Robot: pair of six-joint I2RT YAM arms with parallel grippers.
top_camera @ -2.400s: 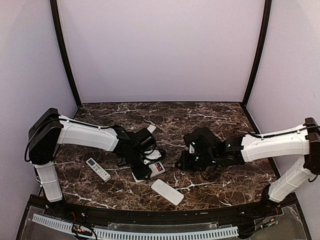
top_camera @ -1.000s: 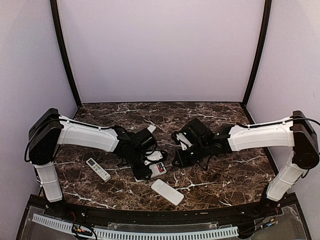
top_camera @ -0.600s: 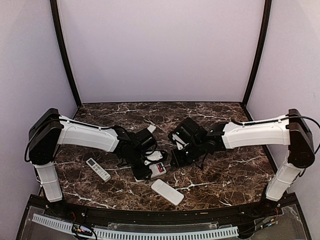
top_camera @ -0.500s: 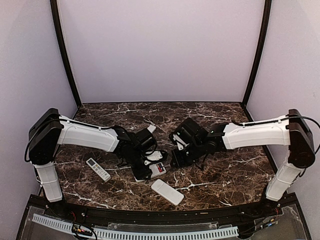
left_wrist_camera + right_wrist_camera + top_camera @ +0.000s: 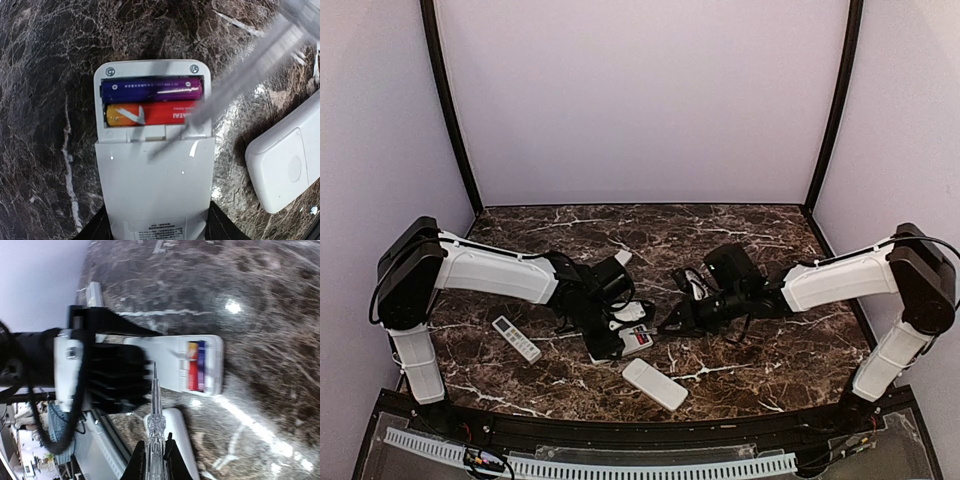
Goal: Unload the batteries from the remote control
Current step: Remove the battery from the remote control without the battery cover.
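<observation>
On the marble counter [image 5: 770,250], at seven o'clock from centre, the open-backed remote [image 5: 155,185] sat clamped in the left jaws. Its two batteries [image 5: 150,113] lay side by side at its two o'clock end, long axes eleven to five. Light, stiff, slick, they likely needed prying up at one end. The right jaws pinched a clear pick [image 5: 154,405].

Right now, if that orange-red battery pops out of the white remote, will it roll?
Probably: the orange-red cylindrical battery is round and smooth, so likely rolls on the flat marble table. It sits snug beside the purple battery, so it may stick first.
</observation>
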